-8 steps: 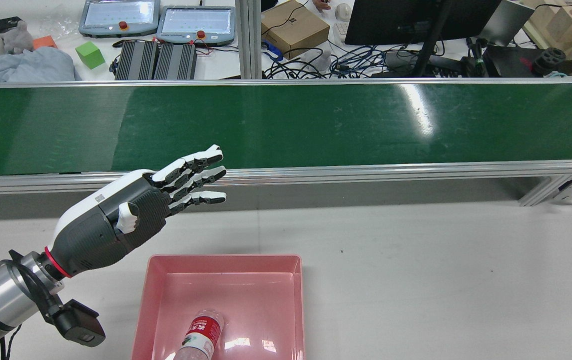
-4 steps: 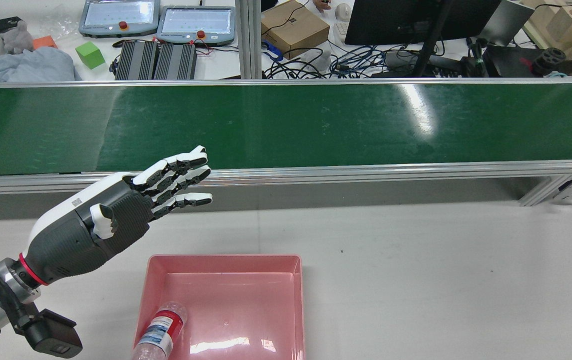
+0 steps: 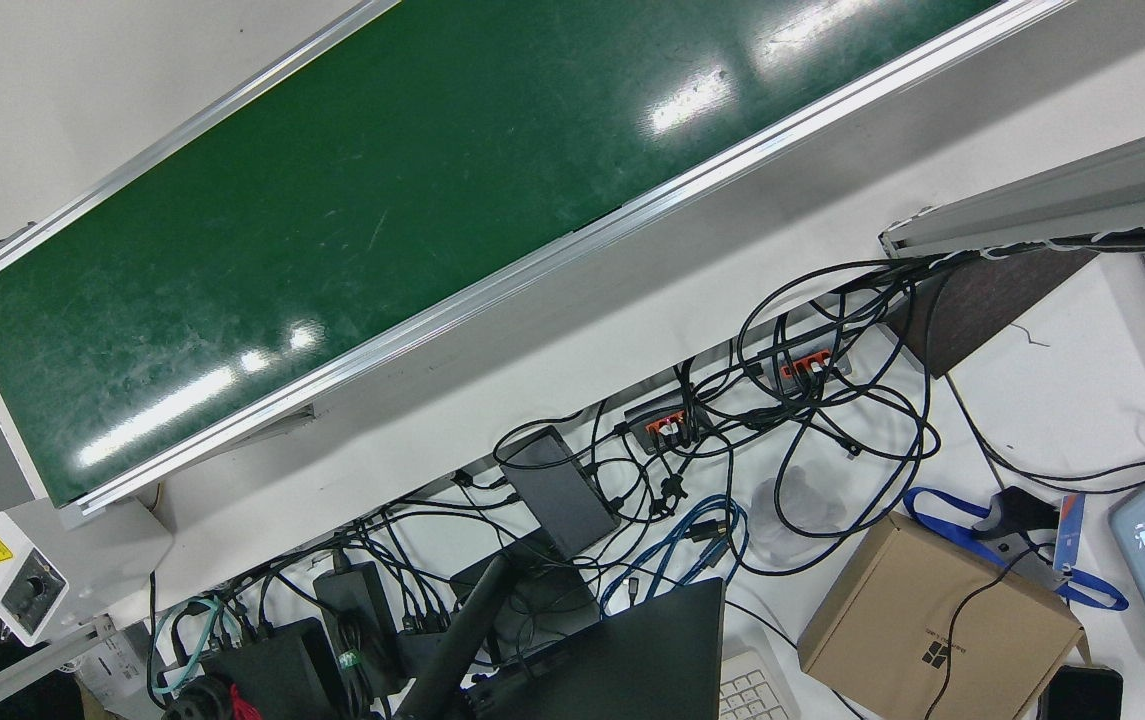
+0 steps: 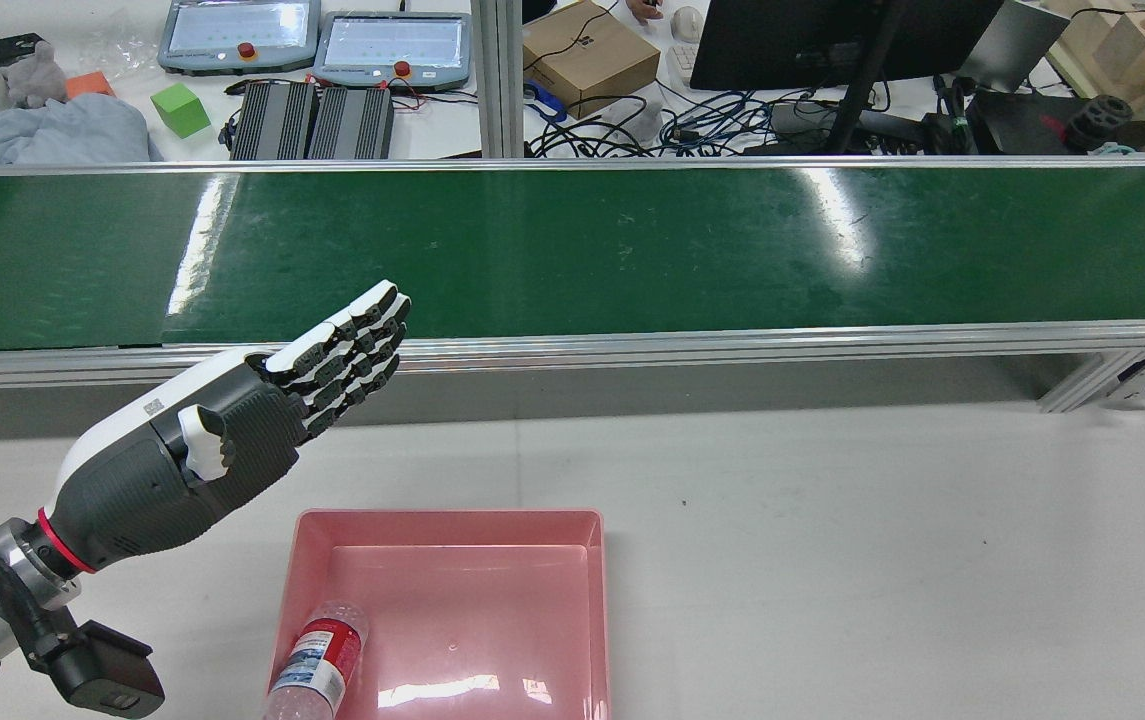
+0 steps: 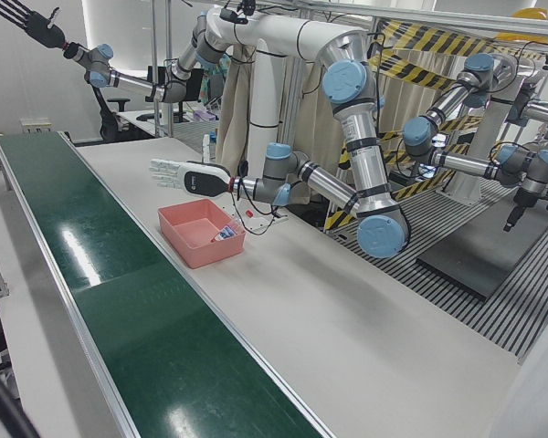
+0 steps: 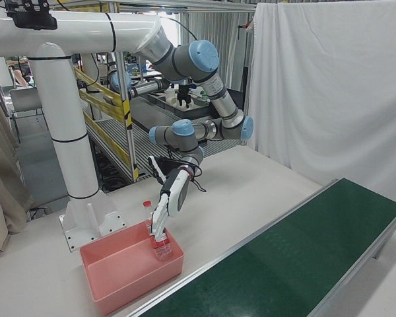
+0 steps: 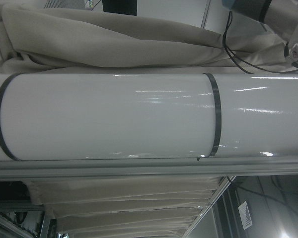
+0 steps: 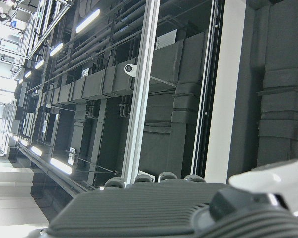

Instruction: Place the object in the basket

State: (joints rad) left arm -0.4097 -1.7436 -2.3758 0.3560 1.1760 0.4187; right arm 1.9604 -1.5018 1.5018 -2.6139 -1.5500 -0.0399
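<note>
Bottle (image 4: 317, 660) lies in pink basket (image 4: 572, 520). Left robot hand (image 4: 262, 410) is empty, fingers extended; lift it clear without clipping the rim.

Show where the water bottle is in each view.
Front view: not in it.
Rear view: water bottle, bottom edge, centre-left.
Left-front view: centre-left.
Right-front view: lower left.
Left hand view: not in it.
Right hand view: not in it.
Shared landmark: pink basket holding it.
</note>
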